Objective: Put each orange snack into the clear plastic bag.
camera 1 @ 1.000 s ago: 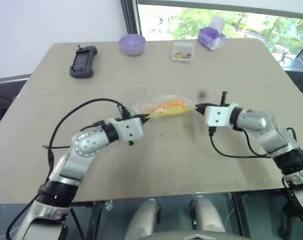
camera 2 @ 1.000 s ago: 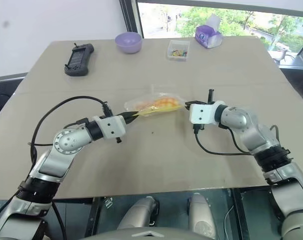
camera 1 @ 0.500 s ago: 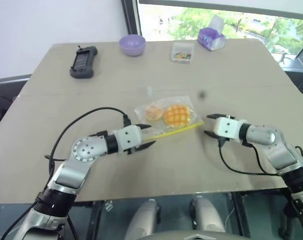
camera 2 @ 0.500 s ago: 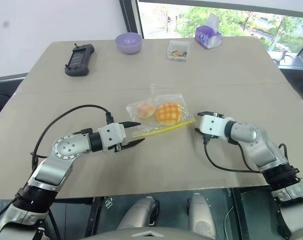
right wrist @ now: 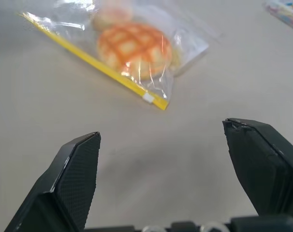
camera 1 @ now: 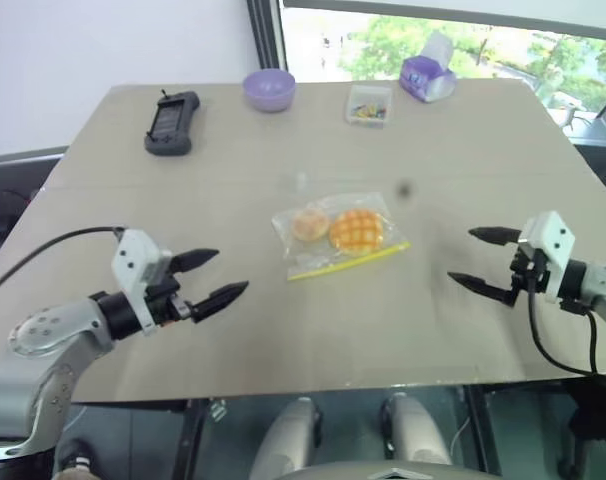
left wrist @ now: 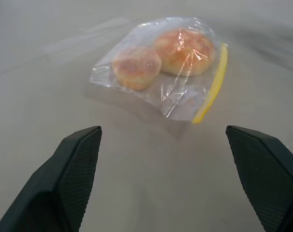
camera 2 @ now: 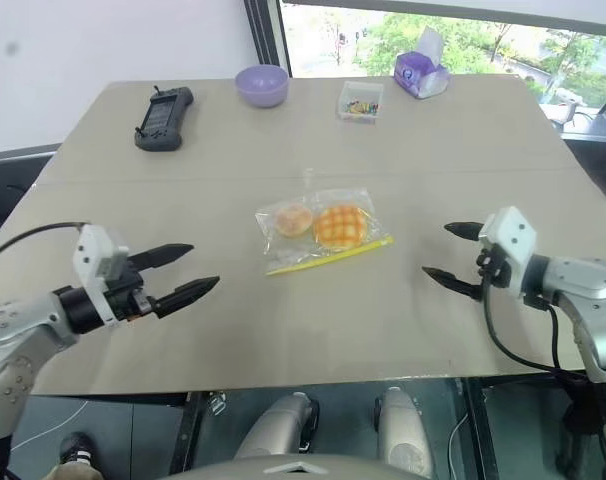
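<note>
The right wrist view is showing the bag's (right wrist: 137, 53) white slider; both end effectors (camera 1: 211, 275) (camera 1: 478, 258) are gaping empty beside the bag.

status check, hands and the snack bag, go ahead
Left hand open, empty. Right hand open, empty. Both orange snacks inside the clear plastic bag, flat on the table between the hands. Nothing in the way.

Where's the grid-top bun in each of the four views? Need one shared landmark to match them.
Left eye view: grid-top bun mid-table, inside the clear bag.
Right eye view: mid-table, beside the smaller round piece.
Left wrist view: upper centre, in the bag.
Right wrist view: upper centre.
Shared landmark: the bag's yellow closure strip, running along the bun's side.
</note>
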Available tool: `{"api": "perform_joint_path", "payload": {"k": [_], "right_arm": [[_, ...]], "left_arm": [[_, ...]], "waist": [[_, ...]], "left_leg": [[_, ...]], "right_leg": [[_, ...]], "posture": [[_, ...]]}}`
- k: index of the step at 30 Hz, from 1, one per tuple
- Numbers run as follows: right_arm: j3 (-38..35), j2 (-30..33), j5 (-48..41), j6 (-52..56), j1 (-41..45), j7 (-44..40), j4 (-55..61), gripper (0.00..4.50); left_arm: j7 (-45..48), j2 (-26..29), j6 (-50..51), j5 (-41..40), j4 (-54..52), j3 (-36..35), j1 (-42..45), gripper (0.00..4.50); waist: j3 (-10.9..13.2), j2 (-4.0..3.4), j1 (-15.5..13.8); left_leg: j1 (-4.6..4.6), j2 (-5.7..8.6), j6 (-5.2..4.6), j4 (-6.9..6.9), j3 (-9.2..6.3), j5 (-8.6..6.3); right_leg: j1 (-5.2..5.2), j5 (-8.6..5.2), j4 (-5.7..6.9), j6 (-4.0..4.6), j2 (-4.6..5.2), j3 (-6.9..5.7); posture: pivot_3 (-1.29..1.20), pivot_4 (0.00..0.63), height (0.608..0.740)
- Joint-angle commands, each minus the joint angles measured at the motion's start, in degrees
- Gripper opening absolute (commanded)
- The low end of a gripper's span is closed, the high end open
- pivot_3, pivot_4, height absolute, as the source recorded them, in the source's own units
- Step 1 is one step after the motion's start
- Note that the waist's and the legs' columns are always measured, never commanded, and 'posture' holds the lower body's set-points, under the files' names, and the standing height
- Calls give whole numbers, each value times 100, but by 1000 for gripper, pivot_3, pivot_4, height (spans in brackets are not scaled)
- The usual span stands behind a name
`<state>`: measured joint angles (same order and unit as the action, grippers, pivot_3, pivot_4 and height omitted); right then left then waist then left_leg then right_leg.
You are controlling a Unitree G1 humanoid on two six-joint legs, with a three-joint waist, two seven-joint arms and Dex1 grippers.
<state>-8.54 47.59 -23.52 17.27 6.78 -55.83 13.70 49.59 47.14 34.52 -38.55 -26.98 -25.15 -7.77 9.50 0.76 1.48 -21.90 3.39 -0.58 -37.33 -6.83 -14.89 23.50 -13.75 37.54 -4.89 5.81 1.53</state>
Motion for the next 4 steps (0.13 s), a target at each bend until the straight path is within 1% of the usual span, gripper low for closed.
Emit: {"api": "perform_joint_path", "payload": {"k": [1, 4], "right_arm": [[-334, 68, -360, 298, -77, 15, 434, 4398], [-345, 97, -358, 405, -117, 74, 558, 4398]], "left_arm": [[38, 149, 150, -180, -184, -325, -100, 4367], [73, 196, 230, -243, -154, -352, -116, 4367]], "waist": [[0, 0, -1], [0, 0, -7]], "left_leg": [[0, 0, 0, 0, 2, 0], [-1, 0, 0, 0, 3, 0]], "right_leg": [[0, 0, 0, 0, 0, 1], [1, 0, 0, 0, 0, 0]], "posture": [[0, 150, 740], [0, 150, 740]]}}
